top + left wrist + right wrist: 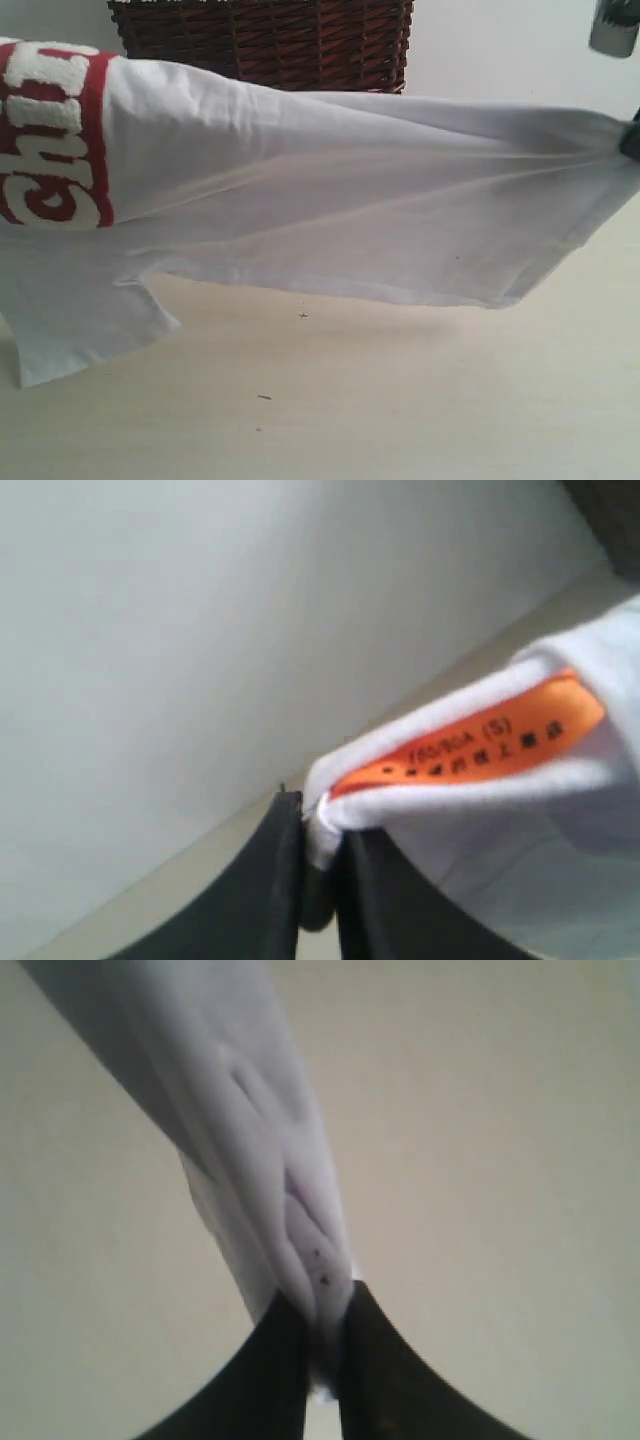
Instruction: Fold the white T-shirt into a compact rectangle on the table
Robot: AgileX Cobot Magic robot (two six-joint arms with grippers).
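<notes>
Your left claw [318, 825] is pressed together on a fold of the white T-shirt [330, 200], pinching it just beside the orange label [470, 745]. Your right claw [325, 1320] is clamped the same way on a bunched edge of the cloth. The pale bench [420, 400] lies beneath the shirt, which hangs stretched above it, one sleeve drooping toward it at the left. Behind stands a dark wicker basket [265, 40] against a pale wall [500, 50]. You see only the right claw's dark tip at the shirt's right end, held up off the bench.
</notes>
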